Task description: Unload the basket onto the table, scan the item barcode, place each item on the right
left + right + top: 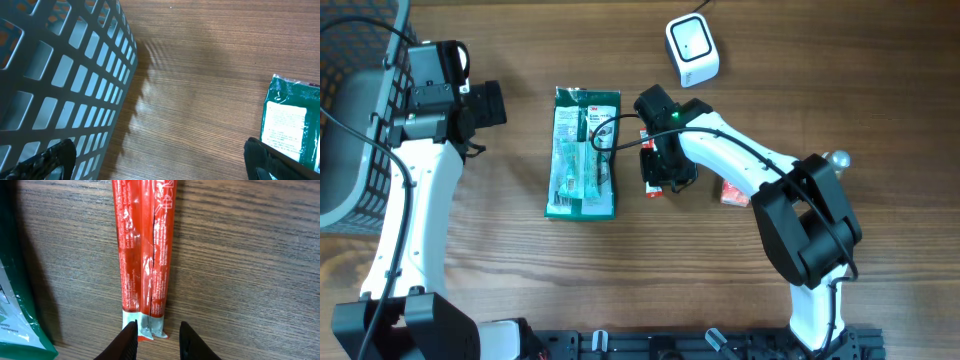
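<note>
- Wooden table: broad bare stretch along the near edge and between the two arms.
- Grey lattice basket: at the far-left corner, cut off by the frame. In the left wrist view its wall stood close beside one finger.
- Left gripper: fingers spread wide, holding nothing. It hung over bare wood between the basket and the green packet.
- Green packet: flat at mid-table, just left of the right gripper. Its edge showed in both wrist views.
- White scanner: at the far edge, well apart from the packets, with open wood between.
- Red packet: the item to scan, long and narrow, flat on the table between the green packet and the right arm. From overhead it lay mostly hidden under the right gripper.
- Right gripper: fingers narrowly apart, either side of the packet's near end. Wood showed between the tips, and no clamp on the packet could be seen.
- Small red item: partly hidden beside the right arm, kind unclear.
- Print on the red packet was too blurred to read.
</note>
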`<action>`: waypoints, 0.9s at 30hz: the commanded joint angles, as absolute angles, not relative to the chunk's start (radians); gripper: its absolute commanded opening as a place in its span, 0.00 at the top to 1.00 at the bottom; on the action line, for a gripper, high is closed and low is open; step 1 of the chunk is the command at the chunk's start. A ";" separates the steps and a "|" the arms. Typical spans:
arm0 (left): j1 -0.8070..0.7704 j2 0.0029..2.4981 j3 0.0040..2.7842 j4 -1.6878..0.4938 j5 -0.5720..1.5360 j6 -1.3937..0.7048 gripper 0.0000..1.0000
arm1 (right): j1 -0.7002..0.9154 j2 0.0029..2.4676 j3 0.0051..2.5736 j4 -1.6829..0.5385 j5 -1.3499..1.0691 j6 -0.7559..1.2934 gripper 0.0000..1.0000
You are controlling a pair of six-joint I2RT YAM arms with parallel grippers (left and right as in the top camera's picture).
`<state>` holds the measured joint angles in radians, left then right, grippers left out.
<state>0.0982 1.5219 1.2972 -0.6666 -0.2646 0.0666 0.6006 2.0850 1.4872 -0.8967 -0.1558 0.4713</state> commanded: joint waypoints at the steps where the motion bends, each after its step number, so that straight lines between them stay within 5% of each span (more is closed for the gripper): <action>1: 0.099 1.520 1.299 -0.664 -0.266 0.074 0.00 | 0.605 2.089 1.475 -0.886 -0.141 0.479 0.72; 27: 0.098 1.520 1.299 -0.664 -0.266 0.074 0.00 | 0.603 2.070 1.445 -0.852 -0.183 0.472 0.69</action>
